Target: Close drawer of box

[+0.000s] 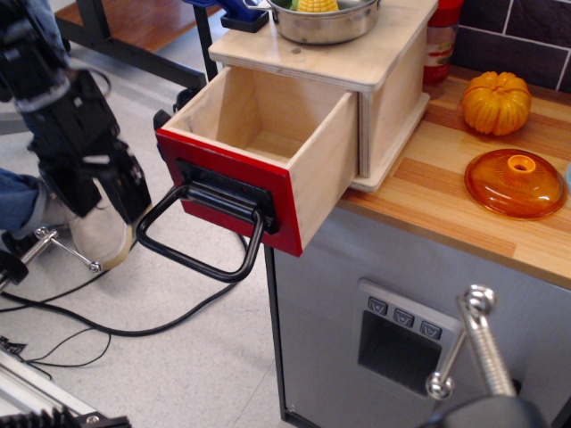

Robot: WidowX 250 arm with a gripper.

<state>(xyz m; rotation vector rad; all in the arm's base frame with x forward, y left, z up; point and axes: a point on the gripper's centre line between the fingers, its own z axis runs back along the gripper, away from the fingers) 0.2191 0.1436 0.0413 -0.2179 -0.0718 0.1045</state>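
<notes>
The pale plywood box stands on the left end of the wooden counter. Its drawer is pulled far out toward the left, empty inside, with its red front panel facing me. The large black loop handle hangs down and forward from the black plate. My black gripper is to the left of the handle, a short gap away from it and touching nothing. Its fingers are spread apart and hold nothing.
A steel pot with corn sits on the box top. An orange pumpkin, an orange lid and a red bottle are on the counter. A grey cabinet stands below it. Cables and a shoe lie on the floor.
</notes>
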